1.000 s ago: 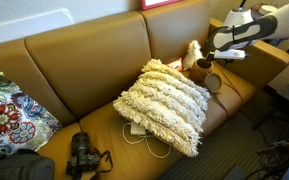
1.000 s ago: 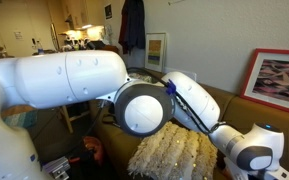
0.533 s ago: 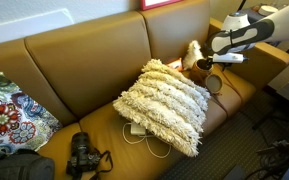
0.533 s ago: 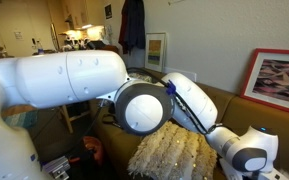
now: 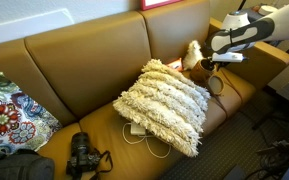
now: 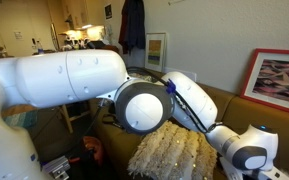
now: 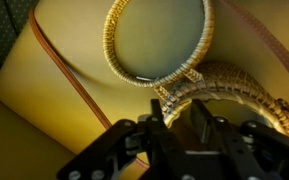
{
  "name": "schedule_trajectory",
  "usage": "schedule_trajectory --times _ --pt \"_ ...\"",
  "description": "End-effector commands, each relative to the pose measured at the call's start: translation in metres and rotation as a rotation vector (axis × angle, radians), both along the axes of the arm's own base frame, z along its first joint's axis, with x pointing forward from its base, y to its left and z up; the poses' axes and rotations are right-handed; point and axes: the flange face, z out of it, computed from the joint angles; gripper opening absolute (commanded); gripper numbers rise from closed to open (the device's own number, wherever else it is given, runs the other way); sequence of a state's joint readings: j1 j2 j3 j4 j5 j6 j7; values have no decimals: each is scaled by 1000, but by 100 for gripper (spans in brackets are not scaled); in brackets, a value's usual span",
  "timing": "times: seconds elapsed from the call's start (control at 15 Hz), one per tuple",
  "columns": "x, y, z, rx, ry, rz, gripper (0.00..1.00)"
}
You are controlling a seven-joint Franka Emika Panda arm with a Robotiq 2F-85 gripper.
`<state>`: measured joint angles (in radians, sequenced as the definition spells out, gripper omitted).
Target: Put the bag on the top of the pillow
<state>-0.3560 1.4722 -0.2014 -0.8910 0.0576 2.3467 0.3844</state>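
The tan-brown bag (image 5: 196, 64) sits in the sofa's far corner, beside the cream shaggy pillow (image 5: 166, 103), which leans on the seat cushion. My gripper (image 5: 212, 66) reaches down onto the bag from the armrest side. In the wrist view the bag's stitched rim (image 7: 229, 80) curves between my fingertips (image 7: 156, 122). My gripper (image 7: 178, 118) is partly open and still closing on that rim. The bag's round open lid (image 7: 159, 40) and the thin strap (image 7: 69, 75) lie beyond on the leather. In an exterior view the pillow (image 6: 169, 158) shows low, behind the arm.
A floral pillow (image 5: 9, 115), a dark bag (image 5: 19, 165) and a black camera (image 5: 82, 155) lie at the sofa's other end. A white cable (image 5: 144, 135) trails from under the cream pillow. The sofa armrest (image 5: 264, 60) is beside my arm.
The jaws have drawn in from wide open to narrow around the bag's rim. The arm has barely shifted, and the pillow has not moved.
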Motion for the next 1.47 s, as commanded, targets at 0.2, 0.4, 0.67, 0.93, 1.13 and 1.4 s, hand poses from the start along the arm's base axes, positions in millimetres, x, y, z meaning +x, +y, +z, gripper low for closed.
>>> schedule_trajectory --times 0.2,0.4,0.67,0.93,1.13,1.4 --pt "-9 -7 -6 30 4 -24 0" --pt "-11 -10 -6 31 9 -29 0" --pt "-12 -10 -7 27 21 -42 28" --pt "-12 -9 -7 32 32 -44 51" --pt "-11 -9 -5 30 43 -47 71" --pt "-14 -10 -7 33 46 -48 98"
